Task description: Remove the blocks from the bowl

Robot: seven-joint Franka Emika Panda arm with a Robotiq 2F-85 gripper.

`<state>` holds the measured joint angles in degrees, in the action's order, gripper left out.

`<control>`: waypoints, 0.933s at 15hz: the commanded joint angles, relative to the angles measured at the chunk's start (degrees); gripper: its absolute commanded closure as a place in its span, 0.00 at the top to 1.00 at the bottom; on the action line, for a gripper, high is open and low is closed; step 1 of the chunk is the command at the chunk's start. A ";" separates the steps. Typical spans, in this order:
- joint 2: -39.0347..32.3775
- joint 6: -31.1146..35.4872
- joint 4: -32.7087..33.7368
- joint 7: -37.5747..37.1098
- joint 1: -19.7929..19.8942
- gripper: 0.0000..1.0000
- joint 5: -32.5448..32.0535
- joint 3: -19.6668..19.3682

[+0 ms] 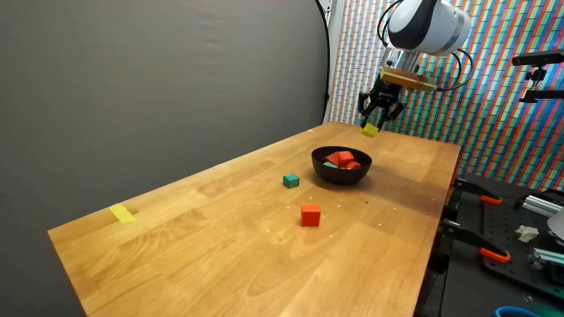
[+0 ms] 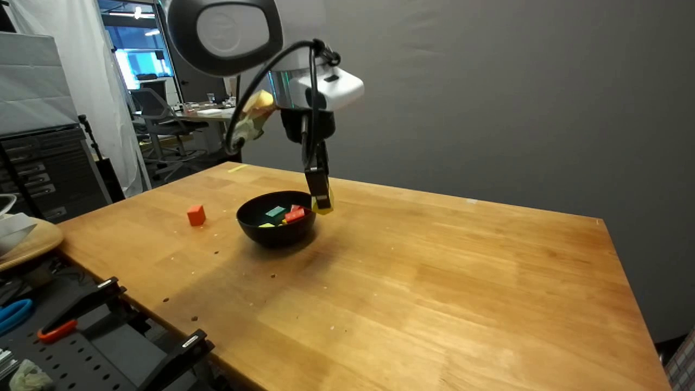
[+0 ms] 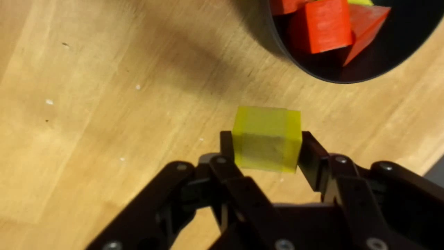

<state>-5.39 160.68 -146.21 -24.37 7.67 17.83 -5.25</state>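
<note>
grey backdrop [image 1: 185,97] runs along one edge of the wooden table [image 1: 211,255], and a multicolored wall [image 1: 484,114] closes off the far end in an exterior view. the gripper [image 3: 266,149] holds the yellow block [image 1: 369,130], its jaws part way apart and against two opposite faces. both hang in the air just beside the bowl [image 1: 340,177], outside its rim. the red cube [image 1: 310,215] and the green cube [image 1: 291,181] sit on the table, apart from the bowl, so i judge the unloading partly done.

the yellow block looks stiff and, i'd guess, light; what is under its yellow skin i can't tell. that skin looks smooth, so it may slip a little, and since the block pokes out past the tips, a knock could turn it. a square, moderate pinch should do; it doesn't seem fragile.

more blocks lie jumbled in the bowl. the top red cube [image 3: 329,27] looks easiest next: take it by two upright, opposite sides. the slanted red piece [image 3: 368,27] beside it may be a wedge, likely to squirt out of a pinch across its slope.
</note>
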 commanded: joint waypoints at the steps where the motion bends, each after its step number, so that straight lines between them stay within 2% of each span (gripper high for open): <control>1: -10.31 5.39 2.95 -14.92 -4.25 0.25 -11.86 -5.06; 3: -13.71 4.30 4.54 -19.56 -7.85 0.26 -14.91 -8.99; 4: -14.62 3.09 5.23 -20.45 -8.94 0.42 -15.18 -10.06; 5: -15.41 2.39 5.83 -20.88 -9.76 0.74 -14.88 -10.72; 6: -15.75 1.93 6.23 -21.14 -10.67 0.74 -14.82 -11.55; 8: -14.76 1.98 6.03 -22.46 -13.33 0.88 -16.25 -14.26; 10: -12.28 4.13 4.65 -25.67 -17.24 1.00 -19.74 -18.54; 13: -7.63 7.04 2.76 -32.41 -25.04 1.00 -30.45 -27.02; 14: -5.17 6.89 2.35 -33.01 -26.84 1.00 -34.68 -28.39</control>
<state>-17.77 165.97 -140.82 -52.67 -12.83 -7.27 -27.51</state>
